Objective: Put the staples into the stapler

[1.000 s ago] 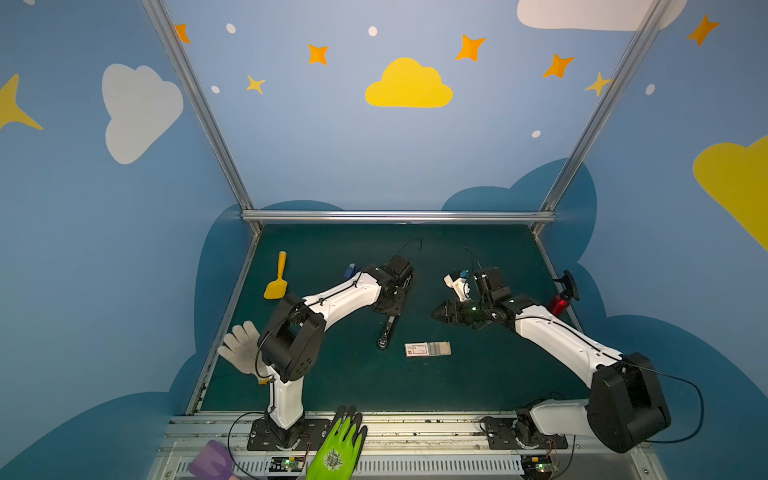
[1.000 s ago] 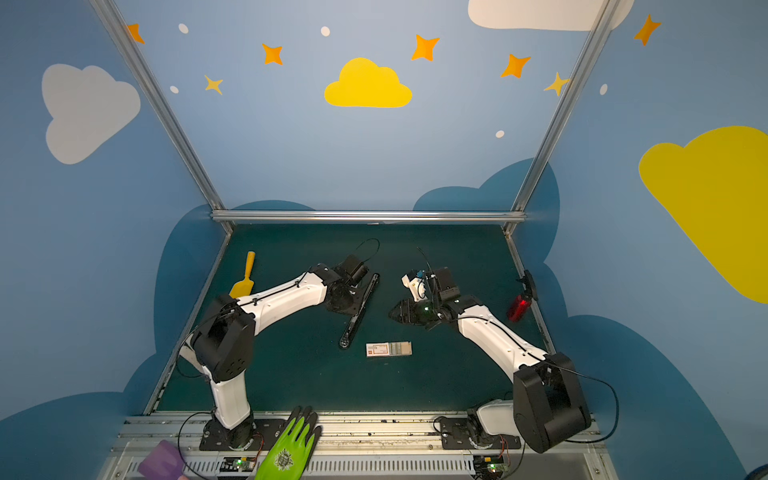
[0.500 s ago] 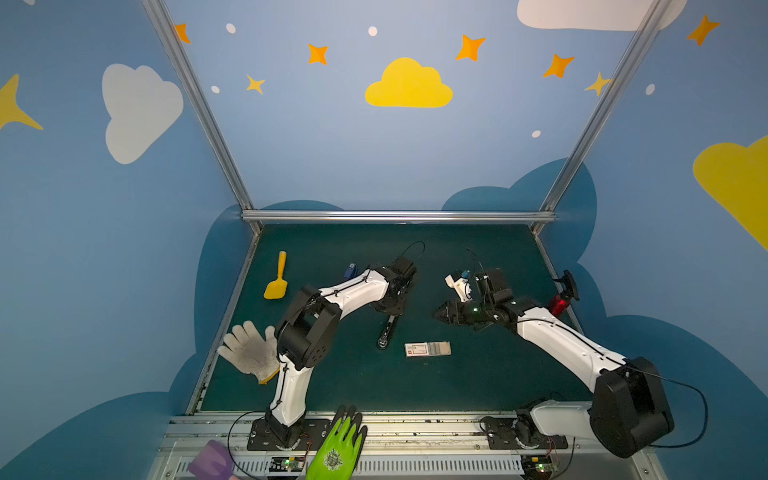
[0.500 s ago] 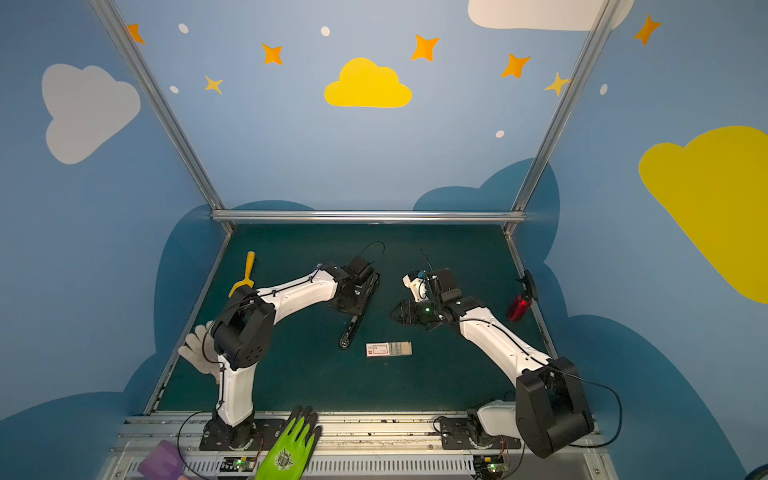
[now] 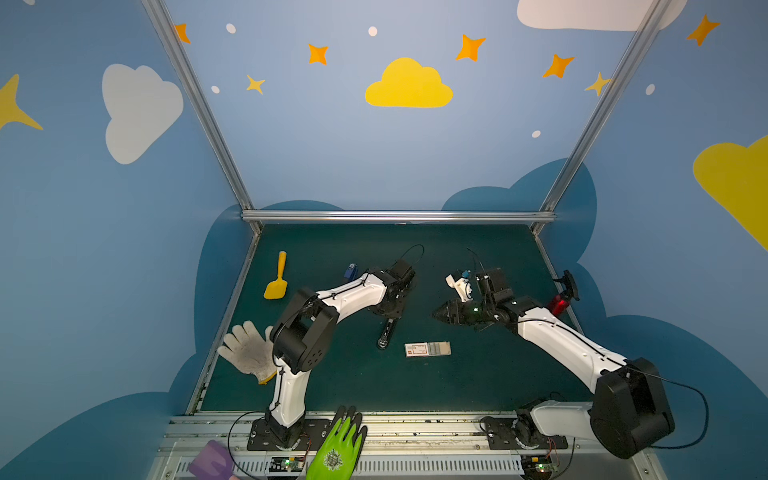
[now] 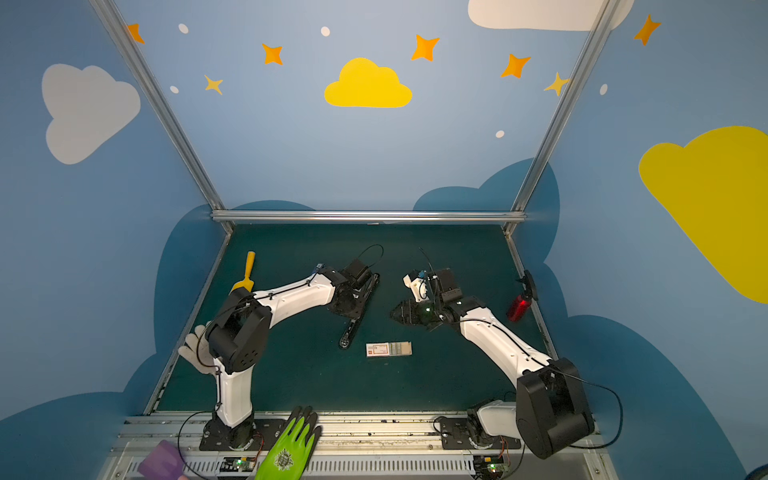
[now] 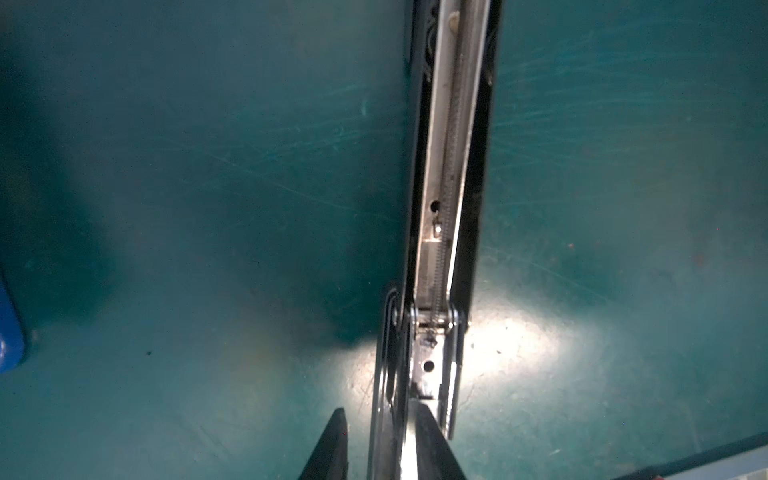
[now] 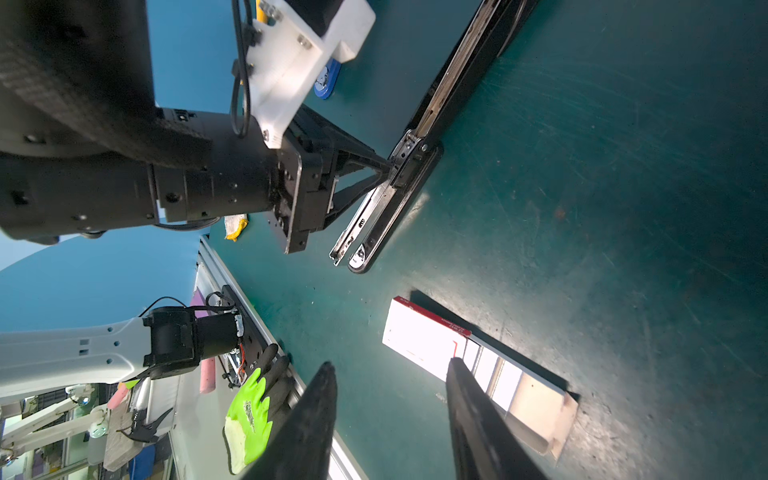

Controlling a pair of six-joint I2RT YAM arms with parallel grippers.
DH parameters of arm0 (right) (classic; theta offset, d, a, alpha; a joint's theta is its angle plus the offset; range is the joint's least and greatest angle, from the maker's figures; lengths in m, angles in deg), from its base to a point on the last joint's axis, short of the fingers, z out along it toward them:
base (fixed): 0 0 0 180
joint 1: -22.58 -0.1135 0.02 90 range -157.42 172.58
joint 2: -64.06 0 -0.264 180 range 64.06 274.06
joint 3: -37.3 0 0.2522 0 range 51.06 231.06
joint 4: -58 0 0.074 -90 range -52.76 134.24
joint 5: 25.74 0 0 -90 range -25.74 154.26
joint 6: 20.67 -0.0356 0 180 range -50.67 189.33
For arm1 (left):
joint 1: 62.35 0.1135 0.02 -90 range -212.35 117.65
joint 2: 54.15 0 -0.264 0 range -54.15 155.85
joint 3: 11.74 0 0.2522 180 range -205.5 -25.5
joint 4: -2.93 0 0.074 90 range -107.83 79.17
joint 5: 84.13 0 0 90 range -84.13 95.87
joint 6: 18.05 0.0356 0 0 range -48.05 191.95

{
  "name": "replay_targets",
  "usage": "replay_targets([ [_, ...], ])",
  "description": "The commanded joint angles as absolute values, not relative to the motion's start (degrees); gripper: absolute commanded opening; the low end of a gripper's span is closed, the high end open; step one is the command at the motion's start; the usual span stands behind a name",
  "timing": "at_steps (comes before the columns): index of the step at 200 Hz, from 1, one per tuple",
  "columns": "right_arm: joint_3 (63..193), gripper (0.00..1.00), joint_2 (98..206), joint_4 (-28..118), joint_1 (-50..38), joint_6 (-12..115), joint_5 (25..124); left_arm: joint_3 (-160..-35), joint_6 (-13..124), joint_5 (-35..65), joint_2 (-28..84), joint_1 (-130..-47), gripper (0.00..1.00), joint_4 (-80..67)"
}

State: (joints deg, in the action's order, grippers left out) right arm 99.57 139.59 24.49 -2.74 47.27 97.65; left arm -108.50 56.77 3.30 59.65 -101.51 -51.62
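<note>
Grey staple strips [image 5: 439, 348] sit in a half-open white, red-labelled cardboard box [image 5: 417, 350]; right pincer [image 5: 435, 314] released, left pincer [image 8: 384, 176] straddling the black stapler [image 5: 386, 332]'s shiny steel rail [image 7: 446, 166], grip unclear.

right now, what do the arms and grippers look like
Both the left arm and right arm have white link shells and black joint housings, with thin black cables looping at the wrists. The left gripper and right gripper carry black fingers tapering to wedge tips. A white camera bracket sits on the left wrist; a green light glows on the right.
</note>
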Motion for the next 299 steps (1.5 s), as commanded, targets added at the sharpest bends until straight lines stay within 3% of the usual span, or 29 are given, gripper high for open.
replay_targets([
  [1,99.5,0.44,138.6,23.8,-2.6,47.6,96.8,-105.8,57.7,4.7,60.5,-102.1,0.28,-57.0],
  [233,98.7,0.44,139.3,25.3,-2.2,46.0,96.1,-94.5,54.0,5.4,50.0,-103.4,0.28,-59.7],
  [299,100.8,0.45,140.2,24.2,-2.2,46.2,96.3,-96.5,51.9,4.9,42.6,-104.0,0.37,-58.8],
])
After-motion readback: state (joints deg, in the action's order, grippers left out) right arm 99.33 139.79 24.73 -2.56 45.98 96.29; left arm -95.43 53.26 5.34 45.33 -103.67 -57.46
